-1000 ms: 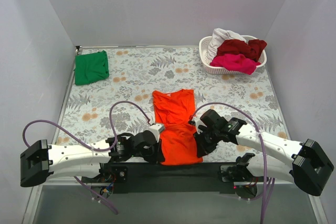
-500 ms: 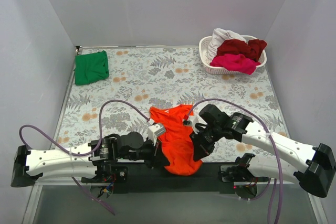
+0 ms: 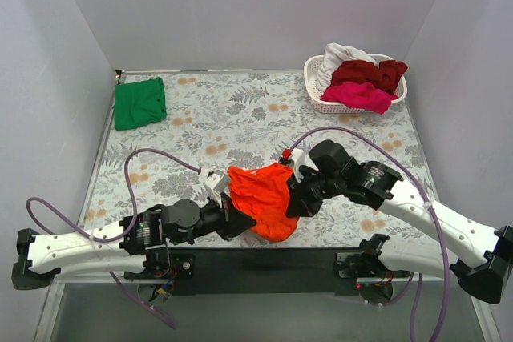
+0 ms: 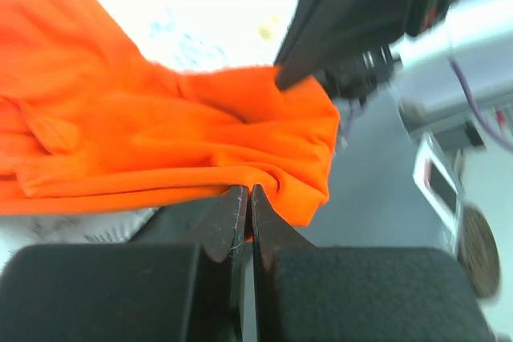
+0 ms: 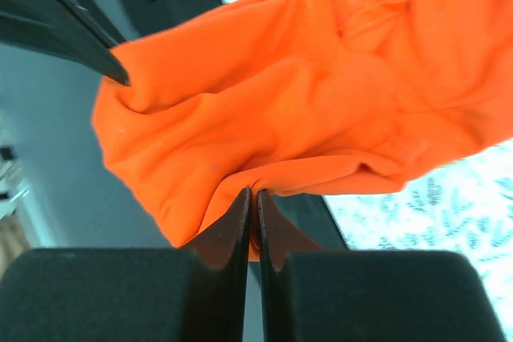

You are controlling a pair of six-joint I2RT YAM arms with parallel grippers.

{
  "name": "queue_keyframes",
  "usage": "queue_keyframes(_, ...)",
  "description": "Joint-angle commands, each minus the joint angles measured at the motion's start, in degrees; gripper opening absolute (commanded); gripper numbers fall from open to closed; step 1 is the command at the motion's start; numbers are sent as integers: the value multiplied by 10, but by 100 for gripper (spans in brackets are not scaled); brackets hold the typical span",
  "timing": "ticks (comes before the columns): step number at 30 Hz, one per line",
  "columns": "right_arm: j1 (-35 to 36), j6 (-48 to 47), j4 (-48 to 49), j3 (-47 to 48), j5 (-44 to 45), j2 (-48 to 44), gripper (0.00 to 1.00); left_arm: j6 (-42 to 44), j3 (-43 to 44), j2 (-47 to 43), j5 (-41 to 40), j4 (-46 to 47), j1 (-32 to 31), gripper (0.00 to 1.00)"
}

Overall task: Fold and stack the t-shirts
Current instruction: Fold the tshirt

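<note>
Left arm and right arm: white shells, black joints, black jaws. Purple cables loop from both.

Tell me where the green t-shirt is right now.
In the top view, the green t-shirt lies at the far left corner of the table, opposite the white basket at far right.

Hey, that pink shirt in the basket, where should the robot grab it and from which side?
Grip the pink shirt at the bunched end draped over the near right rim of the basket, coming down from above on the near side. It lies in front of the dark red shirt, nothing on it, so it should lift free.
</note>
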Motion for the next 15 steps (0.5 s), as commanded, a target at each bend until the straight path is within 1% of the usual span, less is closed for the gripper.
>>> queue_keyframes(1, 3, 6, 52, 18, 78, 3, 1, -1, -5, -7, -141, 25, -2, 0)
queue_keyframes(3, 3, 14, 73, 11, 95, 9, 1, -6, -6, 1, -179, 26, -2, 0)
queue_keyframes(5, 2, 19, 96, 11, 129, 15, 1, -7, -4, 8, -233, 25, -2, 0)
queue_keyframes(8, 1, 23, 115, 16, 173, 33, 1, -11, 15, 26, -301, 1, -2, 0)
queue_keyframes(13, -9, 24, 143, 36, 224, 64, 1, 9, 23, 49, -345, 16, -2, 0)
queue_keyframes(15, -19, 25, 156, 41, 231, 77, 1, 11, 26, 57, -376, 22, -1, 0)
